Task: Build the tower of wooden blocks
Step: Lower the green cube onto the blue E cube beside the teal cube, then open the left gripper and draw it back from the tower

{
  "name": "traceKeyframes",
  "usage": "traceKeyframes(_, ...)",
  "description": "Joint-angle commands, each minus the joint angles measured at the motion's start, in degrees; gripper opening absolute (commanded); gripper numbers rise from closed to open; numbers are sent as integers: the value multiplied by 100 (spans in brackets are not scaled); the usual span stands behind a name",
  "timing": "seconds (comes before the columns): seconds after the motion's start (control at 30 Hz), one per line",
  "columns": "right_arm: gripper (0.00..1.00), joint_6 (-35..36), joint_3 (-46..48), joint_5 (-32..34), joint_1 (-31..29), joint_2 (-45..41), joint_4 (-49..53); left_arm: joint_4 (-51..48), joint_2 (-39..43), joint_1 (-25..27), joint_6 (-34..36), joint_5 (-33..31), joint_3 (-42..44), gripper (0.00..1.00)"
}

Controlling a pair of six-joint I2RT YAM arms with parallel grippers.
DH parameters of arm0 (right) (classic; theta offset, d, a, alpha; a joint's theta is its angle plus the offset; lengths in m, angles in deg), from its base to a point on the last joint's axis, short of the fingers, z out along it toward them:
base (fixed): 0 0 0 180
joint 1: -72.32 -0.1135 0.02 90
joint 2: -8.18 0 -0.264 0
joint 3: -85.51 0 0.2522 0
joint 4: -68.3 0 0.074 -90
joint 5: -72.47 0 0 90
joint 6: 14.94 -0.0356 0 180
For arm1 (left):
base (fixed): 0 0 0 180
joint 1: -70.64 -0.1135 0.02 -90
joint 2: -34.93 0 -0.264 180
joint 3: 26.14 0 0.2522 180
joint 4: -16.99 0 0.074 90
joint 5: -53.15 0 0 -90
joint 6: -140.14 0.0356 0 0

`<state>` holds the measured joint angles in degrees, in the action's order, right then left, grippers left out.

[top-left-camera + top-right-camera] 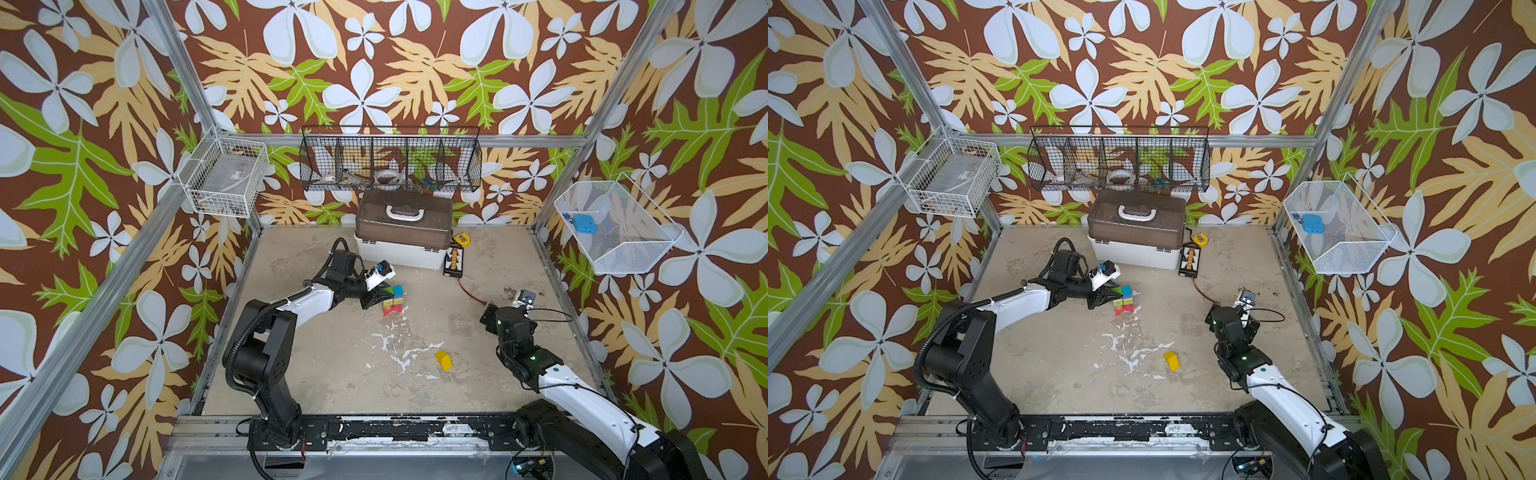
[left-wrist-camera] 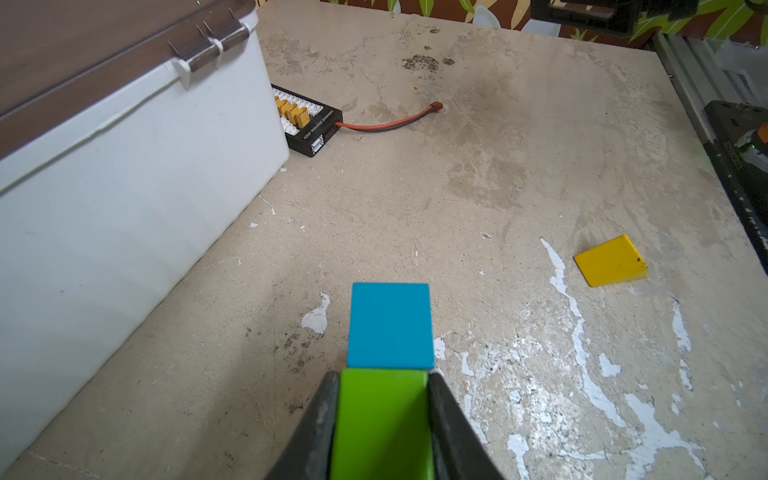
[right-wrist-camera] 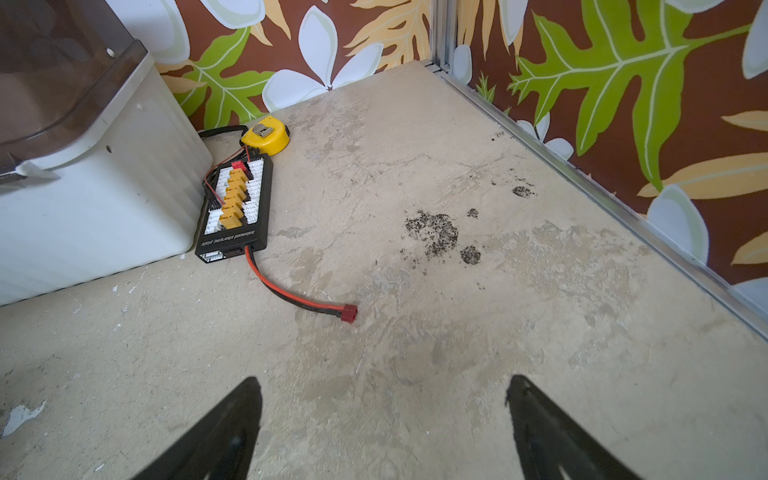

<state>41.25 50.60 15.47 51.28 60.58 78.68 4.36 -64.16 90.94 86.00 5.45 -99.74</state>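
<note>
1. Covering the cell floor: beige table, scuffed and stained, carrying white flaked patches around the middle and dark specks toward the far right.
2. Closing in on three sides: brown wallpaper with white flowers and green and tan leaves, framed by aluminium rails.
3. Hanging on the walls: white wire basket on the left, black basket at the back, mesh basket on the right holding a blue item.
4. Sitting at the back of the table, under the black basket: white box with brown lid.
5. Lying just right of the box: yellow tape measure and black board, with a red-black cable trailing toward the right arm.
6. Standing mid-table in front of the box, apart from it: tower, showing red at the base, yellow above, teal block on top.
7. Clamping a green block: left gripper, fingers pressing both sides. Butting the green block edge to edge against the teal block; unable to tell whether it is resting on the layer below.
8. Lying alone nearer the front, right of the tower and well apart: yellow block, beside the flaked patches.
9. Hovering over bare table on the right: right gripper, fingers spread wide, gripping nothing, pointing toward the cable end.
10. Getting in the way: left arm stretching in from the left, hiding the tower's left side in both top views.
</note>
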Motion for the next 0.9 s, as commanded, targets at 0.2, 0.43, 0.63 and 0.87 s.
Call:
traceKeyframes(0.2,92,49,-54,-3,-8,6,-120,-117,37,-12,-14,117,-55,100)
traceKeyframes(0.43,92,59,-56,-15,-7,3,-119,-124,482,-9,-330,384,-77,100)
traceKeyframes(0.63,90,135,-120,-154,-4,106,-140,782,1468,-11,-2345,-796,167,100)
traceKeyframes(0.87,81,251,-766,-1185,-145,578,-44,946,2336,-18,-5132,-4811,1055,100)
